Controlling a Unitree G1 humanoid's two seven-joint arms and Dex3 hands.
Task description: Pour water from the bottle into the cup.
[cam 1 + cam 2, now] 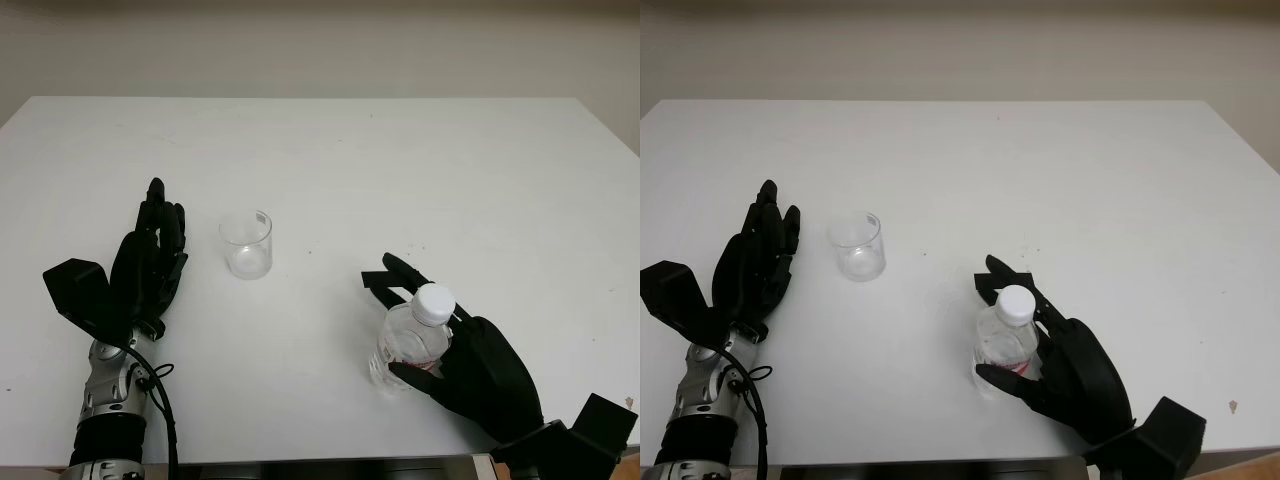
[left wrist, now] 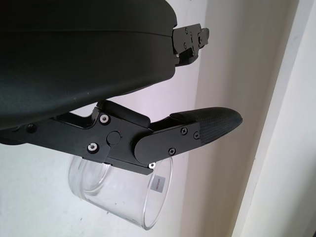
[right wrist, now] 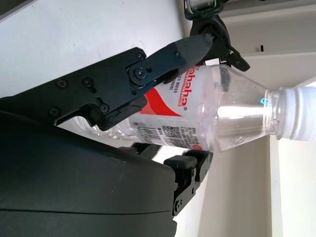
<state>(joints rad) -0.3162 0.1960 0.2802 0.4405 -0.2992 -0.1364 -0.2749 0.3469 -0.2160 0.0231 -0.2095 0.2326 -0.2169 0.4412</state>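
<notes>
You are looking at a bare test setup, more lab than home: a plain white surface (image 1: pixel 420 170) stands against an unadorned pale wall (image 1: pixel 320 45), and on it sit just a clear cup (image 1: pixel 246 243) and a water bottle (image 1: pixel 412 338).

The black three-finger right hand (image 1: pixel 470 365) covers part of the lower body of the clear plastic water bottle with a white cap (image 1: pixel 418 330), but part of the bottle's base still shows in both eye views. In the right wrist view the cap runs off the picture's edge, and the small print on the red-and-white label (image 3: pixel 170 106) is too fine to read (only some larger letters show). In the left wrist view the black left hand (image 2: pixel 148 133) hides part of the clear plastic cup (image 2: pixel 123 192).
</notes>
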